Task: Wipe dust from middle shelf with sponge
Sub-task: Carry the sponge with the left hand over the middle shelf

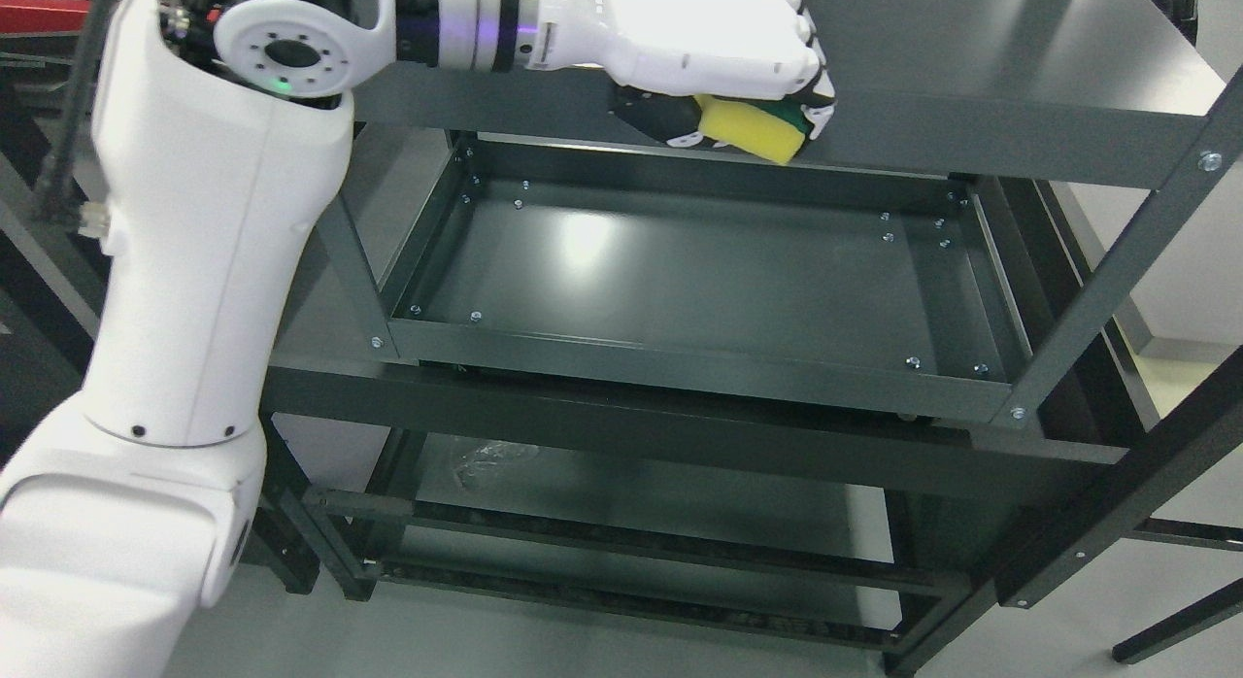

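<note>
a dark grey metal shelving unit [699, 299] fills the view, its bolted frame running from 9 to 3 o'clock. a bright light glare [583, 243] sits on one tray near centre. pale grey floor [544, 639] shows at 6 o'clock, a lighter wall [1180, 270] at 3 o'clock, a red strip [44, 16] at 10 o'clock

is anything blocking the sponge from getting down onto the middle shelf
The left hand holds the sponge up at the top shelf's front edge. That edge is the only thing near its path; the hand would have to come out and down past it. The middle shelf below looks bare.
</note>
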You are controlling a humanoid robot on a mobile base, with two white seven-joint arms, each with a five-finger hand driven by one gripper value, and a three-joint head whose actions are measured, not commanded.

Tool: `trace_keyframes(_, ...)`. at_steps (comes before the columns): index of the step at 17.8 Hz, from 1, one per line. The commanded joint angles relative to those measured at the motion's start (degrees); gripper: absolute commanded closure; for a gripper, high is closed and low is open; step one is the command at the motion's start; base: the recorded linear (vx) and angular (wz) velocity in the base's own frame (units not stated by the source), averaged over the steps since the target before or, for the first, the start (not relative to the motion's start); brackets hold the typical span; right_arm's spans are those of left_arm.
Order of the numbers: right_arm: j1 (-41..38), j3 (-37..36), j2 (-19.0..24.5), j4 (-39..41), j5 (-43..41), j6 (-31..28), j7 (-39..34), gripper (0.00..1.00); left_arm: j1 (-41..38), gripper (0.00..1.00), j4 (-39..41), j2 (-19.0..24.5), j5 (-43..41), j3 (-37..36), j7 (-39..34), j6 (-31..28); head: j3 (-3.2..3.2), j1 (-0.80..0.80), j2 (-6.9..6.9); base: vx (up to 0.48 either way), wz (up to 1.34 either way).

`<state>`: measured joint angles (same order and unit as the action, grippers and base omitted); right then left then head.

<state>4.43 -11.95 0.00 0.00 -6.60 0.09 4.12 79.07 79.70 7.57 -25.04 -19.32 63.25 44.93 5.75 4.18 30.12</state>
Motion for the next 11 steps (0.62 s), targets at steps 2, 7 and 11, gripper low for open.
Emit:
trace_keyframes(2,0.05,0.00,-1.00,1.00,0.01,-4.14,0.01,0.00,-3.04,0.80,3.62,20.97,8.85,3.33,0.03,0.07,0.00,0.00,0.00,0.000,0.00)
trace_keyframes(7,-0.03,0.00,-1.00,1.00,0.01,-4.22,0.09,0.00,-5.50,0.80,3.45,30.47,13.25,3.94,0.03,0.07,0.00,0.00,0.00,0.000,0.00)
trace_keyframes(11,-0.03,0.00,-1.00,1.00,0.01,-4.14,0.01,0.00,-6.12,0.80,3.01,34.26,15.10,5.00,0.03,0.07,0.00,0.00,0.00,0.000,0.00)
